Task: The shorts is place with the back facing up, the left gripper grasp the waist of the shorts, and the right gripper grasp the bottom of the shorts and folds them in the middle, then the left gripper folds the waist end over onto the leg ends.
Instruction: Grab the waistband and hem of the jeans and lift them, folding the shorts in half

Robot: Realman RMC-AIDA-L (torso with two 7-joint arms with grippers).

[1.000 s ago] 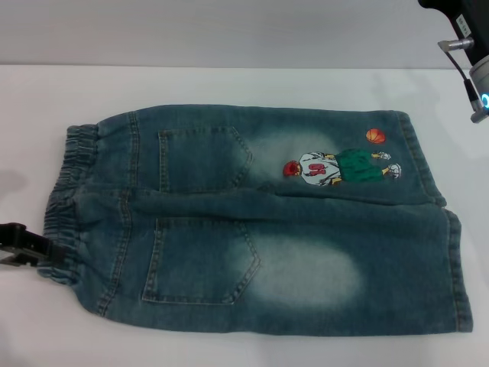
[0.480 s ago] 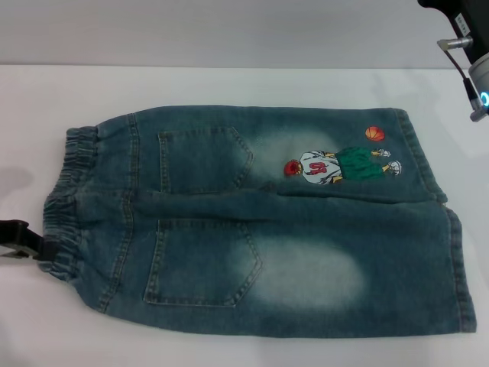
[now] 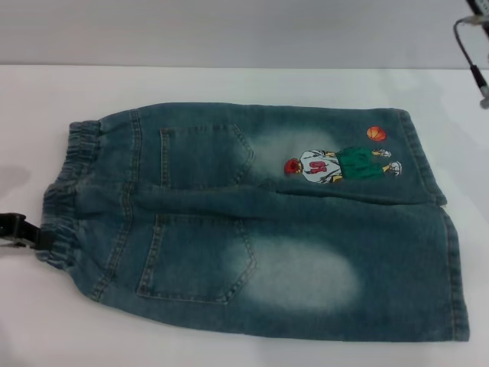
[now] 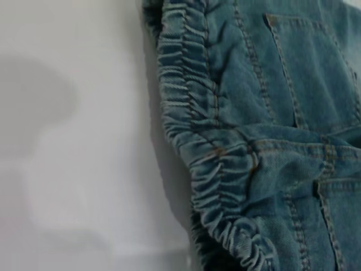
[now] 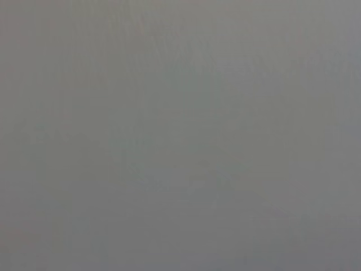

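The left gripper [image 3: 30, 235] has dragged the waist of the shorts [image 3: 65, 199] slightly; it most likely has the fabric pinched; the right gripper has withdrawn, so folding hasn't begun.

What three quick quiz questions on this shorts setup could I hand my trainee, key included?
1. True or false: the shorts lie with the pockets facing up.
2. Which end does the left gripper meet: A waist of the shorts, B bottom of the shorts, C the embroidered cartoon?
3. Fill in: the table is ____ in colour.

Key: 1 true; 2 A; 3 white.
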